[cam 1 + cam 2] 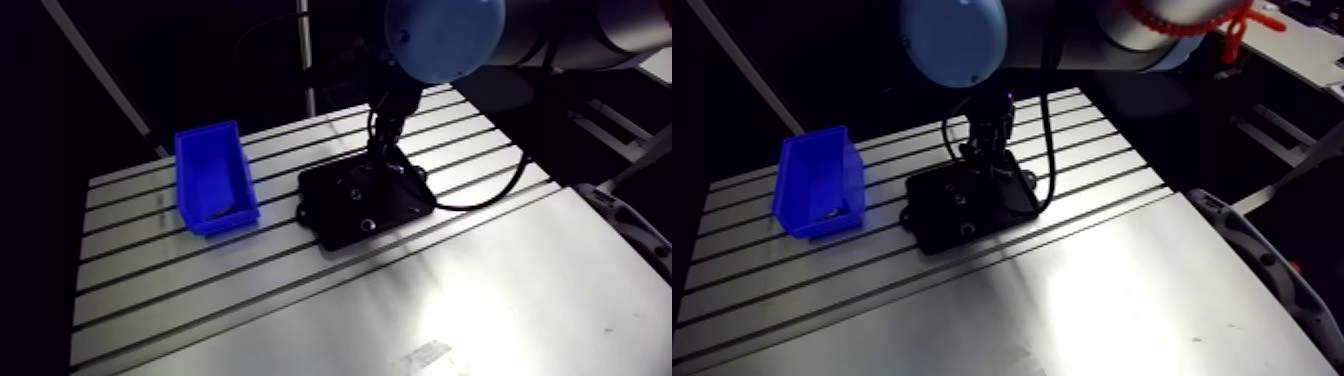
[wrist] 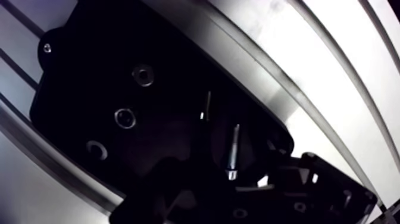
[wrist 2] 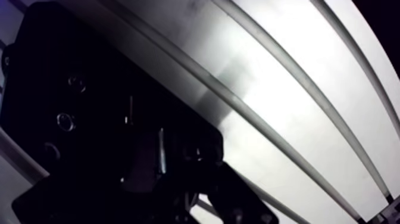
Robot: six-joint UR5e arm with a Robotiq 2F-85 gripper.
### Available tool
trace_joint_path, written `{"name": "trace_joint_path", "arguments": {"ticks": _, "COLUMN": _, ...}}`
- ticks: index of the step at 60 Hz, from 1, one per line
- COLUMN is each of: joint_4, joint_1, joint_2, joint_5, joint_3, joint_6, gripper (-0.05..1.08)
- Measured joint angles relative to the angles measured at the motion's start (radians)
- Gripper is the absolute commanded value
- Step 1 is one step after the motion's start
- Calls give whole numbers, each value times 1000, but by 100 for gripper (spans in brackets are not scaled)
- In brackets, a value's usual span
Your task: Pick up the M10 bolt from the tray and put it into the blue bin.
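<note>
**Gripper [image 1: 386, 158] low over black tray [image 1: 340, 228]; bolt lying in the tray**

Nearest in the arm view is the smooth, bright front plate of the table [image 1: 480, 290], with the slotted part behind it. The tray lies flat on the slots near the middle, and the gripper hangs over its far half. In the wrist view the larger bolt [image 2: 233, 150] lies on its side on the tray floor just ahead of the gripper. A thinner fastener [image 2: 205, 106] lies just beyond it, and the two do not touch. Three round parts [image 2: 125, 117] sit in a row farther along. The gripper is dark against the dark tray, so it cannot be told whether it is open or closed. The blue bin [image 1: 215, 180] stands upright on the slots beside the tray, apart from it.
</note>
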Motion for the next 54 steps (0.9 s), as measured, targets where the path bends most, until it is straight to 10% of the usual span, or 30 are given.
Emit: {"name": "trace_joint_path", "arguments": {"ticks": 54, "joint_4": -4, "joint_1": 3, "joint_2": 3, "joint_5": -1, "joint_3": -2, "joint_6": 4, "gripper": 72}}
